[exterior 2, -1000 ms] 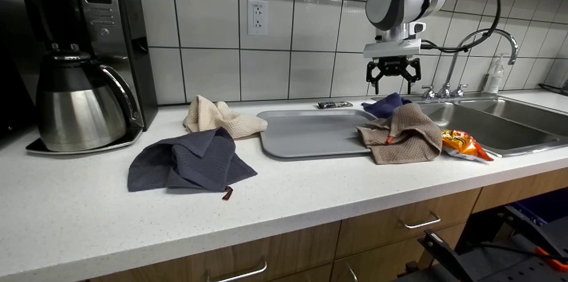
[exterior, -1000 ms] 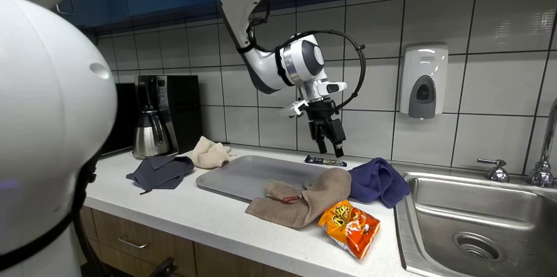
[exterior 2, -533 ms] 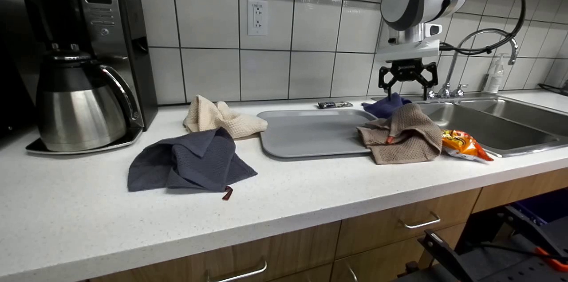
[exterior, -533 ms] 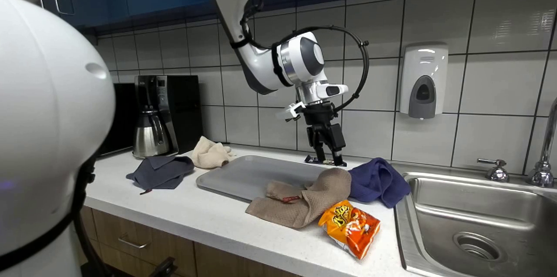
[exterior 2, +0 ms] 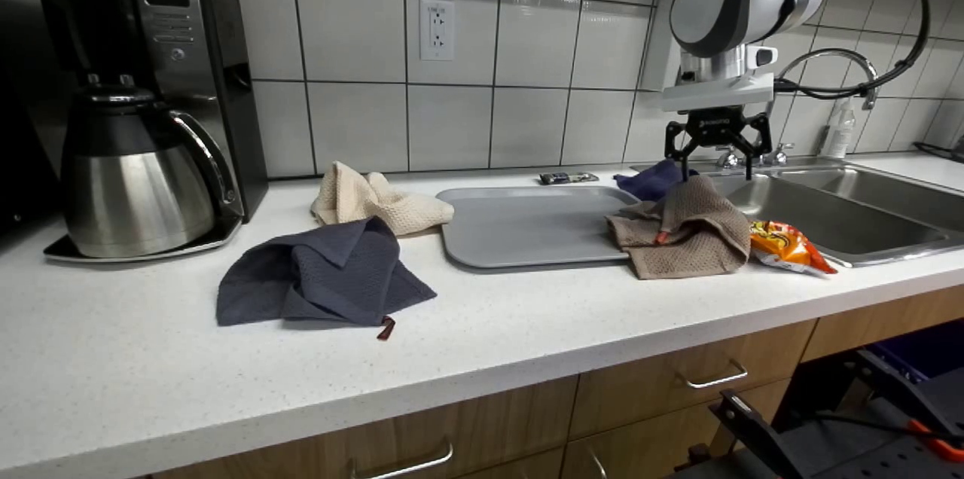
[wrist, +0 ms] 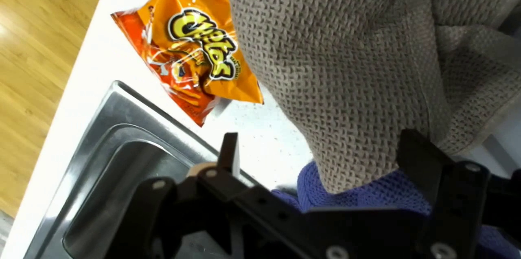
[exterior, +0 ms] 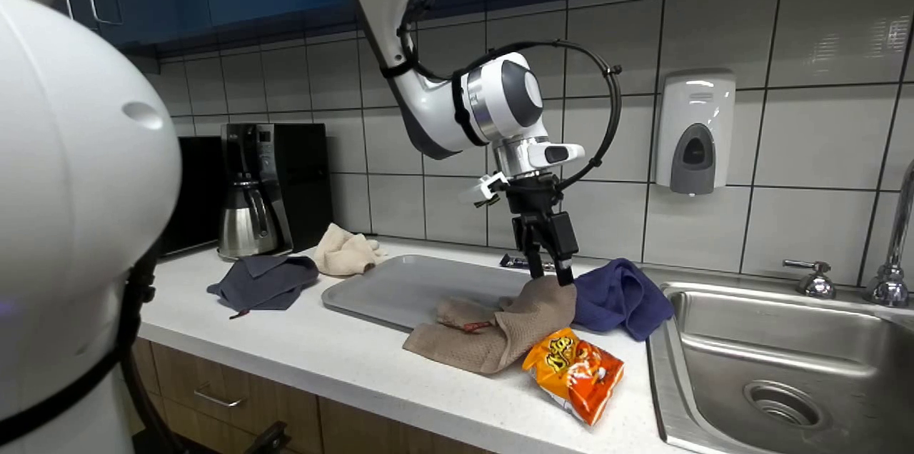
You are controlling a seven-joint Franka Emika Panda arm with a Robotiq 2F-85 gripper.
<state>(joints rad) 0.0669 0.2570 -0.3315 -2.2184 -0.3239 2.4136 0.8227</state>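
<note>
The tool (exterior 2: 716, 170) hangs at the peak of a brown waffle-weave towel (wrist: 338, 71), its fingers spread wide and nothing gripped. In the wrist view the towel runs off toward twelve to one o'clock, its tapered end lying in the gap; the wide spread leaves room for that fold. The towel overlaps a corner of the grey tray (exterior 2: 527, 227), and its hump probably stands up because it leans on the purple towel (exterior: 618, 300), at five o'clock in the wrist view. A Cheetos bag (wrist: 199, 47) lies on the worktop (exterior 2: 482, 336) at ten o'clock, the sink (wrist: 122, 106) nearer eight.

Whether a fingertip touches the cloth cannot be told. The towel hides that tray corner, and the wrist view cuts the towel off at twelve. At the tray's one o'clock, a dark packet (exterior 2: 568, 178) is too small to identify.
</note>
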